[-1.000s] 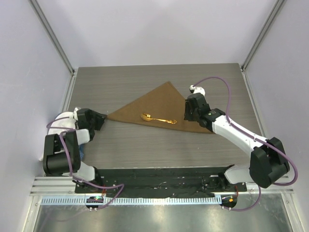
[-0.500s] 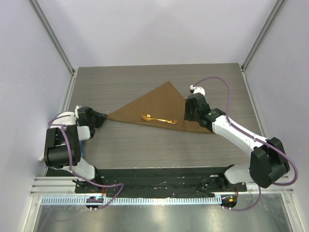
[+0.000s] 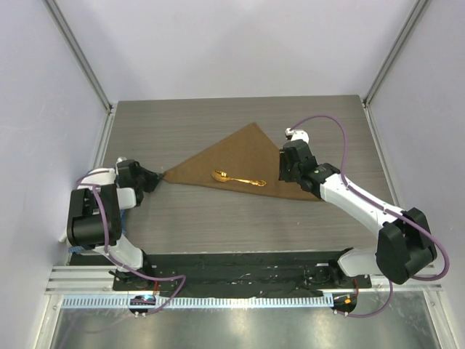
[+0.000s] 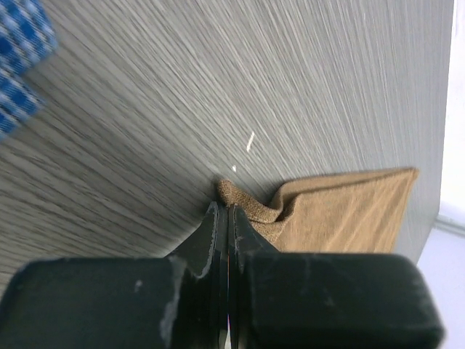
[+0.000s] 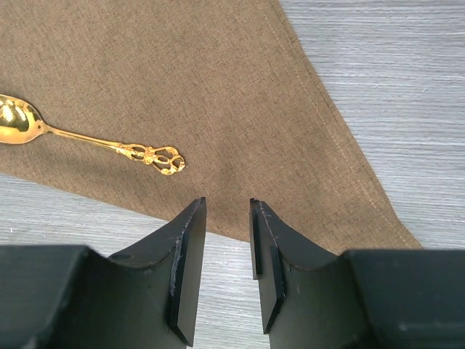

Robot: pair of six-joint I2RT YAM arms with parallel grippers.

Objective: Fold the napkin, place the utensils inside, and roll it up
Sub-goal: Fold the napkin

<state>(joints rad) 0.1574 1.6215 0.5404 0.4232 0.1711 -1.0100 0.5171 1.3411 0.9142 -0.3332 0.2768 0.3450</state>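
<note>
Grey wood-grain table [image 3: 218,218] carries the tan-brown cloth napkin [image 3: 240,156], folded triangular, the small gold metal spoon [image 3: 236,178] lying at its middle. My left tool [image 4: 225,214] is clenched on its left corner, likely to start rolling; my right tool [image 5: 227,207] hovers released over the right side.

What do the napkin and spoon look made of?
The napkin looks like soft woven cloth, matte tan-brown: visible weave, stitched hem, corner bunching in the left gripper. The spoon is probably metal, polished gold: bright reflections, ornate pierced handle end.
</note>
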